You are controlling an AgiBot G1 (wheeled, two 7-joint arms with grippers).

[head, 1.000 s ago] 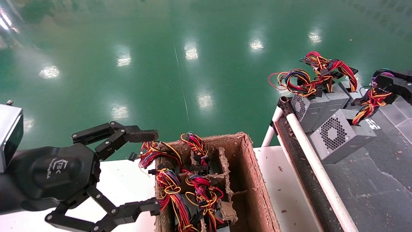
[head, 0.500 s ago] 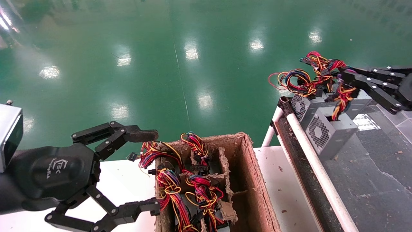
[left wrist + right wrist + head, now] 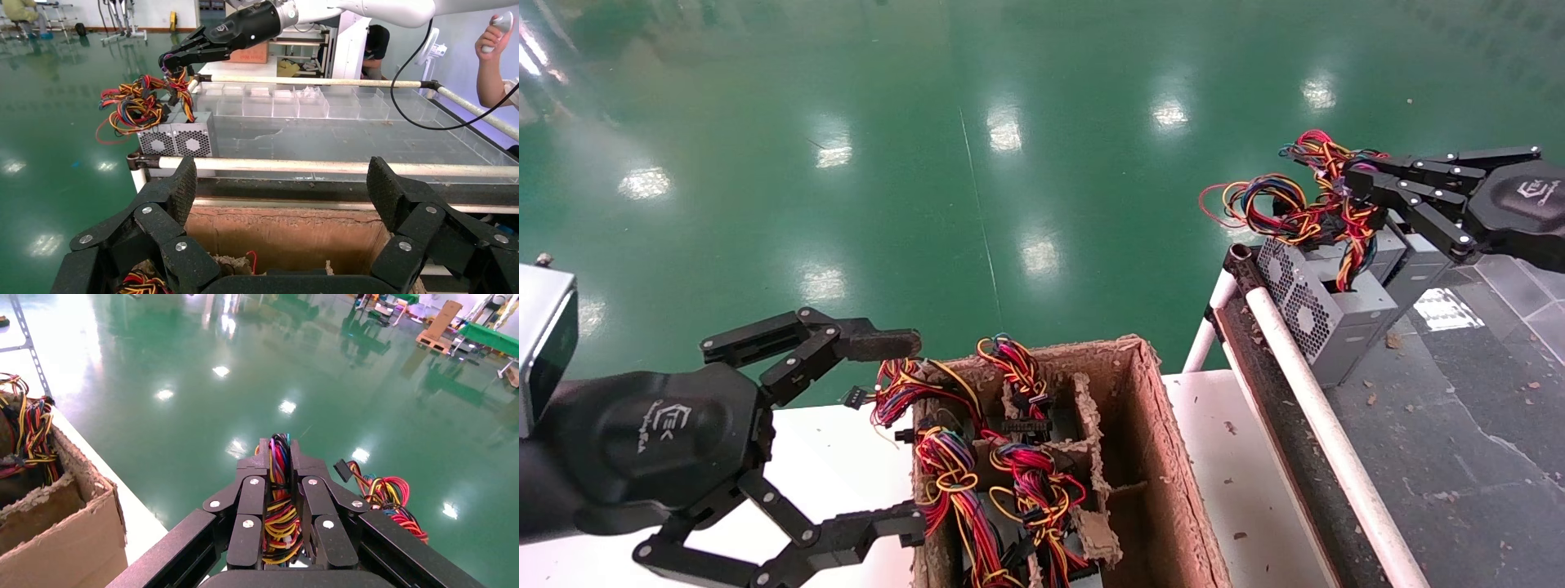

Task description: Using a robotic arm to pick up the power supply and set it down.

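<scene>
My right gripper (image 3: 1354, 186) is shut on the red, yellow and orange wire bundle (image 3: 280, 514) of a grey power supply (image 3: 1336, 335). That box hangs or rests at the dark work surface (image 3: 1459, 425), close beside another grey unit (image 3: 1281, 268); I cannot tell whether it touches down. In the right wrist view the fingers (image 3: 252, 496) pinch the wires from both sides, gripper (image 3: 280, 454). My left gripper (image 3: 899, 433) is open by the left side of the cardboard box (image 3: 1148, 441), with nothing in it. From the left wrist view the gripper (image 3: 283, 184) faces the box and the two vent grilles (image 3: 177, 141).
The cardboard box has torn dividers and holds several more wired units (image 3: 977, 490). It stands on a white table (image 3: 1238, 465). A white rail tube (image 3: 1303, 384) edges the dark surface. More wire bundles (image 3: 1254, 204) lie behind the grey units. A person's arm (image 3: 489, 67) shows far off.
My right gripper has carried the power supply by its wires a short way to the left, up against the row of other units. The left arm has not moved.
</scene>
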